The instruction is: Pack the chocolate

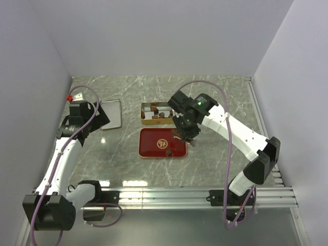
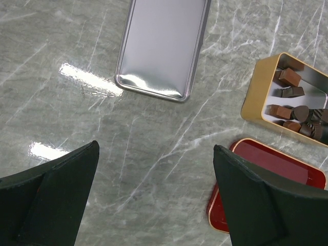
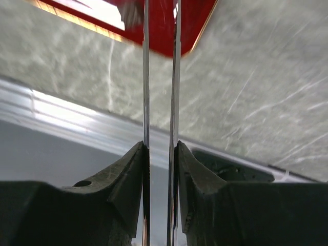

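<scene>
Packing is nearing done: chocolate (image 2: 300, 114) is filling the gold tin (image 2: 253, 102), a piece or two waiting on the red tray (image 2: 277, 164). Your right gripper (image 3: 160, 154) is squeezing the tongs (image 3: 145, 92); left gripper (image 2: 156, 148) is gaping empty.

Grey marble table (image 1: 230, 95) w/ white veins; red tray (image 1: 151, 136) (gold motif); dark-brown chocolate (image 2: 302, 114).

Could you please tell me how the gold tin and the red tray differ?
The gold tin has tall walls; the red tray is shallow. The tin holds many chocolates; the tray is mostly bare. The tin lies farther from the arms' bases, the tray nearer. Both are rectangular.
</scene>
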